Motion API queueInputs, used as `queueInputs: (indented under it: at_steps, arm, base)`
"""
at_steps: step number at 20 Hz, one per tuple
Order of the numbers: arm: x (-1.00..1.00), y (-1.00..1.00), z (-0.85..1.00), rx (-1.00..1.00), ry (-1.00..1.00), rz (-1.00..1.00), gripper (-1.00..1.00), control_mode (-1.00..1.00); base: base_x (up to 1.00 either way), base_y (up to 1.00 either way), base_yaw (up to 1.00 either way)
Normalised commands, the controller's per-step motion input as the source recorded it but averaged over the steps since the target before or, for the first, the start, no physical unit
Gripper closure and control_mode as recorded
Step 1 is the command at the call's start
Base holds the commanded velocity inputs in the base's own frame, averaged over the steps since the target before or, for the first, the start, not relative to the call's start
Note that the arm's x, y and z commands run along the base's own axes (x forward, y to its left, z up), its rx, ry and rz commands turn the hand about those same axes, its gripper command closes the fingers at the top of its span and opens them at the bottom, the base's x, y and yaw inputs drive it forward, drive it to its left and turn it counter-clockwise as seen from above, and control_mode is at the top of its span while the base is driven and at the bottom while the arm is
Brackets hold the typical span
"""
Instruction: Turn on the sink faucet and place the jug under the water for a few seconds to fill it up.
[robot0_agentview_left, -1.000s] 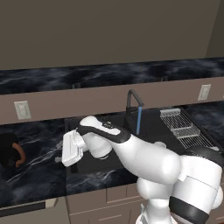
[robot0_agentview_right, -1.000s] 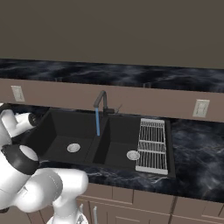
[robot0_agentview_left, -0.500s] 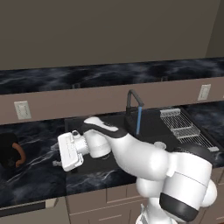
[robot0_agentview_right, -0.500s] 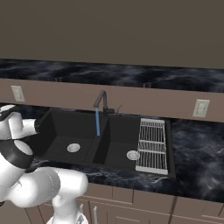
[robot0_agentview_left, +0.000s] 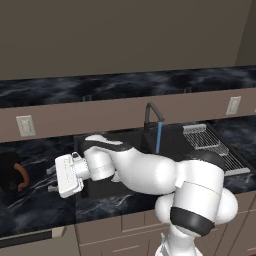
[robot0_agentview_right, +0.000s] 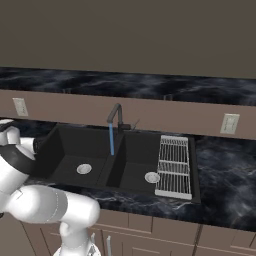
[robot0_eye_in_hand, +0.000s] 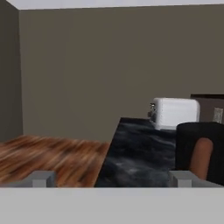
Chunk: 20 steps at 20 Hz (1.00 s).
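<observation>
While pincer (robot0_eye_in_hand: 111, 178) gapes, toaster (robot0_eye_in_hand: 174, 113) stands behind jug (robot0_eye_in_hand: 205, 151)

Black jug (robot0_agentview_left: 11, 172) upright on counter, water (robot0_agentview_left: 158, 137) running

I see a plain brown-grey wall (robot0_agentview_left: 125, 35) across the upper frame, a dark marbled counter (robot0_agentview_right: 225, 170) at mid-frame, tan cabinet fronts (robot0_agentview_right: 150, 227) along the bottom, and wooden flooring (robot0_eye_in_hand: 48, 159) at the hand view's lower left.

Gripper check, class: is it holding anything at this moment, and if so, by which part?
Nothing is held. The gripper is open with only air between its fingertips, and the jug stands apart on the counter.
</observation>
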Motion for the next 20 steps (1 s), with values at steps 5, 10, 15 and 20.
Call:
queueInputs:
  at_steps: [5, 10, 15, 20]
  arm:
    - [0.01, 0.13, 0.0, 0.0, 0.03, 0.0, -1.0, -1.0]
    - [0.08, 0.06, 0.0, 0.01, 0.03, 0.0, -1.0, -1.0]
    - [0.12, 0.26, 0.0, 0.0, 0.01, -0.02, -1.0, -1.0]
    - [0.07, 0.27, 0.0, 0.0, 0.02, -0.03, -1.0, -1.0]
  base:
    - [0.0, 0.0, 0.0]
    - [0.0, 0.0, 0.0]
    - [0.0, 0.0, 0.0]
    - [0.0, 0.0, 0.0]
